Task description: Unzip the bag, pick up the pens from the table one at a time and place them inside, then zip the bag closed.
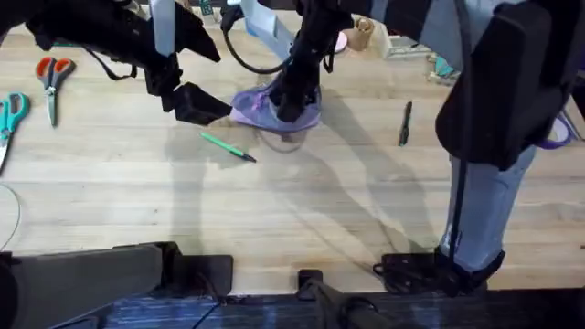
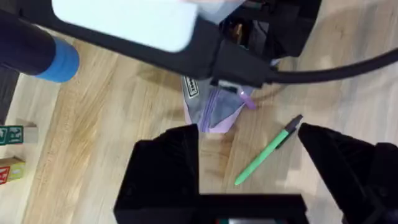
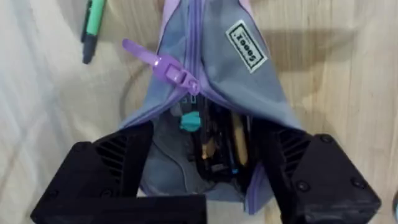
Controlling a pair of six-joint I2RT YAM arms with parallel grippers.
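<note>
The lavender bag [image 1: 256, 111] lies at the table's [image 1: 302, 210] far middle, partly unzipped, with dark items showing inside. Its purple zipper pull [image 3: 163, 62] sticks out near the middle of the bag [image 3: 230, 68]. My right gripper [image 1: 291, 108] is open and straddles the bag's open end, one black finger [image 3: 112, 165] on each side. The bright green pen [image 1: 228, 146] lies just in front of the bag. My left gripper [image 1: 196, 103] hovers open to the bag's left, above the green pen [image 2: 267, 152]. The dark pen [image 1: 404, 123] lies alone to the right.
Orange-handled scissors [image 1: 50, 78] and teal-handled scissors [image 1: 9, 114] lie at the far left. Small letter blocks [image 2: 9, 152] sit at the table's back edge. Clutter, including a wooden cup [image 1: 363, 32], lines the table's back edge. A purple object [image 1: 558, 137] is at the right edge.
</note>
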